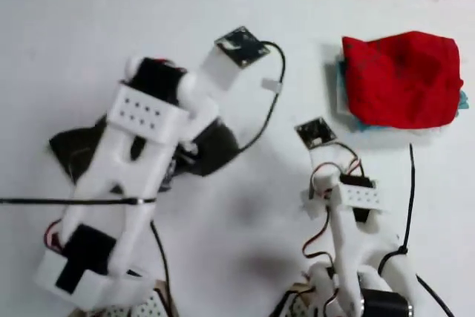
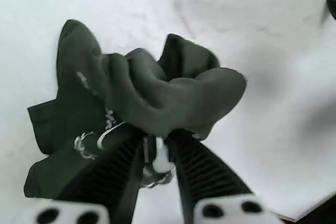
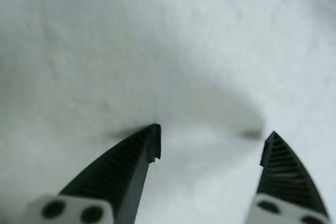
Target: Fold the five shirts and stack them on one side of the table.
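— Near the tabletop's left edge, what has the left hand got?
— The black shirt, crumpled. Both fingers are pinched tight on a bunch of its cloth, and the rest spreads out beneath the arm.
— And the right hand?
— Spread wide, nothing between its fingers, over the white tabletop.
— The folded ones?
— The red shirt tops a small pile at the far right corner, well apart from both hands.
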